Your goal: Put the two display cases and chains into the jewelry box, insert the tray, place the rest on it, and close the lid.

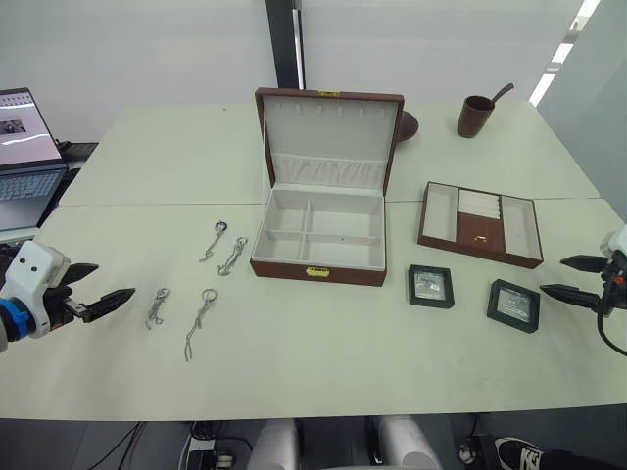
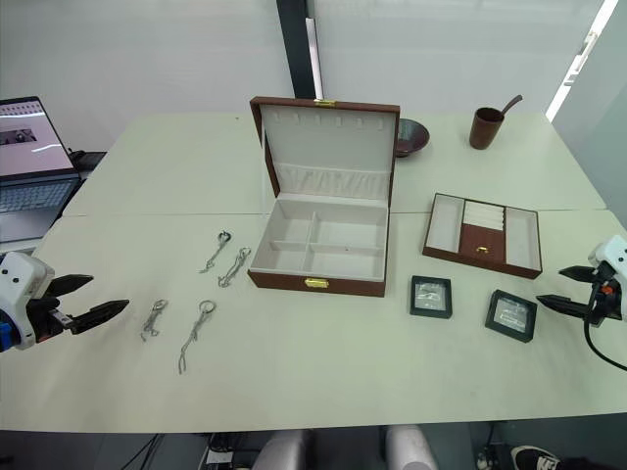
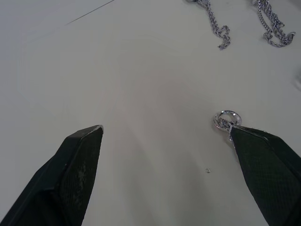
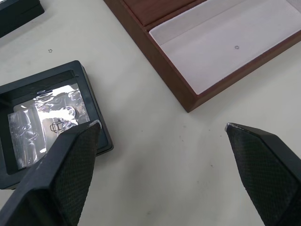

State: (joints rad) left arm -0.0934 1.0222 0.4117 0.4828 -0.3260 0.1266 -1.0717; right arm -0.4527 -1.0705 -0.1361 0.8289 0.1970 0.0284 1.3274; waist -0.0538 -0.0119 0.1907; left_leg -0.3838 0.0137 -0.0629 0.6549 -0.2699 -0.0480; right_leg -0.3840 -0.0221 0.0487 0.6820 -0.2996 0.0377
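Eyeing the nearer display case (image 1: 513,305) just inboard of my right gripper (image 1: 576,278), jaws apart and empty; left gripper (image 1: 106,291), also apart, faces the chains (image 1: 158,305).

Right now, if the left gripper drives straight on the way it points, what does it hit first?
Probably the nearest chain: the open left gripper points across the table toward it, and its ring lies by one fingertip. Height is unclear; it may pass over.
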